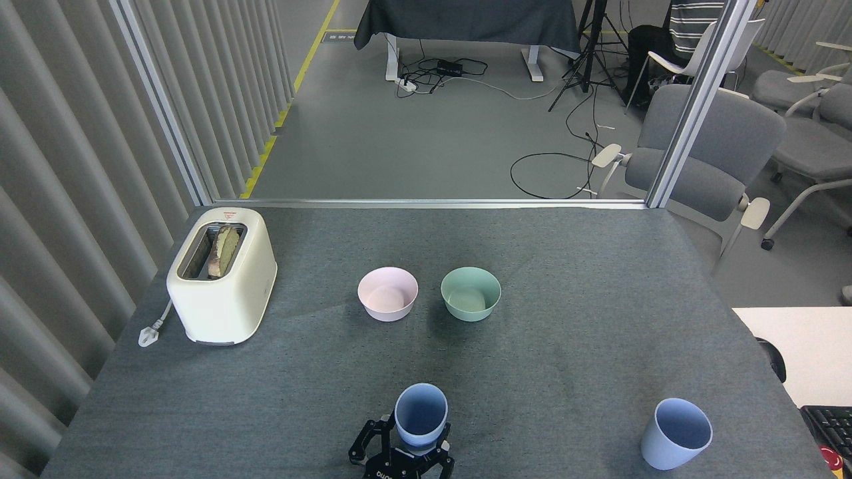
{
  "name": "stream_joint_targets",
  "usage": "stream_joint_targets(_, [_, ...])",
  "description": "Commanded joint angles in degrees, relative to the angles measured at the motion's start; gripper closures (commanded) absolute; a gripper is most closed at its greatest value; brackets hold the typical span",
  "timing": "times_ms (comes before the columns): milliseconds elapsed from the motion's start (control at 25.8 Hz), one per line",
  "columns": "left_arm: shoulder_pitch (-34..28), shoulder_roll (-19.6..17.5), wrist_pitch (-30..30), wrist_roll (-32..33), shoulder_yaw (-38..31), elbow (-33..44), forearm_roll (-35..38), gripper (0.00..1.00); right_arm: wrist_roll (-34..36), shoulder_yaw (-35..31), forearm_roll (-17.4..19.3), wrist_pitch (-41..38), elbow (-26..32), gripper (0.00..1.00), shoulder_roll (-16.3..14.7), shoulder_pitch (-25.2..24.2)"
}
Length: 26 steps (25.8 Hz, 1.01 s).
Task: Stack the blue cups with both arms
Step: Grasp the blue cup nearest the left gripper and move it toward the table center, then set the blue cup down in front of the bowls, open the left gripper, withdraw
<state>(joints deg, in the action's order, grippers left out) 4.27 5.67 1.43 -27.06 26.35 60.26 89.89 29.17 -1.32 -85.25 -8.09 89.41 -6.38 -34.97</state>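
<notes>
One blue cup (421,412) stands upright near the table's front edge at centre, mouth up, with my left gripper (403,454) shut around its lower part. The black claw fingers (365,444) spread around the cup's base. The other blue cup (675,432) stands by itself at the front right, tilted slightly, with nothing touching it. My right gripper is out of view.
A pink bowl (387,293) and a mint-green bowl (470,293) sit side by side mid-table. A cream toaster (222,273) with bread in it stands at the left. A white desk (805,349) and keyboard (829,426) lie off the table's right side.
</notes>
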Motion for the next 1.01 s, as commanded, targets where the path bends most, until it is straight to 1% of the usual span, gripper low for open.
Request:
stream_joint_targets(0, [0.0, -0.1, 0.2, 0.0, 0.0, -0.2, 0.3, 0.24, 0.0, 0.0, 0.1, 0.0, 0.0, 0.00, 0.0, 0.0])
stream_joint_targets(77, [0.1, -0.1, 0.3, 0.0, 0.0, -0.2, 0.2, 0.18, 0.0, 0.0, 0.1, 0.0, 0.0, 0.00, 0.0, 0.0])
stream_joint_targets(155, [0.2, 0.0, 0.7, 0.0, -0.1, -0.4, 0.0, 0.04, 0.0, 0.1, 0.2, 0.0, 0.0, 0.00, 0.0, 0.0])
stream_joint_targets(194, [0.3, 0.0, 0.7, 0.0, -0.1, -0.7, -0.1, 0.01, 0.0, 0.1, 0.2, 0.0, 0.1, 0.00, 0.0, 0.0])
stream_joint_targets(426, [-0.3, 0.0, 0.2, 0.0, -0.1, -0.1, -0.2, 0.00, 0.1, 0.2, 0.3, 0.0, -0.5, 0.00, 0.0, 0.0])
stream_joint_targets(542, [-1.7, -0.1, 0.2, 0.0, -0.3, 1.9, -0.4, 0.00, 0.2, 0.3, 0.4, 0.0, -0.8, 0.00, -0.1, 0.0])
stream_joint_targets(619, [-3.9, -0.7, 0.2, 0.0, -0.6, 2.8, -0.4, 0.00, 0.2, 0.5, 0.4, 0.0, -0.8, 0.00, -0.1, 0.0])
stream_joint_targets(774, [-7.8, -3.0, 0.7, 0.0, -1.0, 6.8, -0.5, 0.00, 0.2, 0.9, 0.4, 0.0, -0.8, 0.00, -0.1, 0.0])
stream_joint_targets(890, [-11.4, -3.6, 0.7, 0.0, -4.1, 9.6, -0.5, 0.00, 0.2, 0.9, 0.4, 0.4, -0.8, 0.00, -0.1, 0.0])
stream_joint_targets(968, [-15.2, -4.4, 0.3, 0.0, -6.4, 13.1, -0.5, 0.00, 0.2, 0.9, 0.4, 0.5, -0.8, 0.00, 0.0, 0.0])
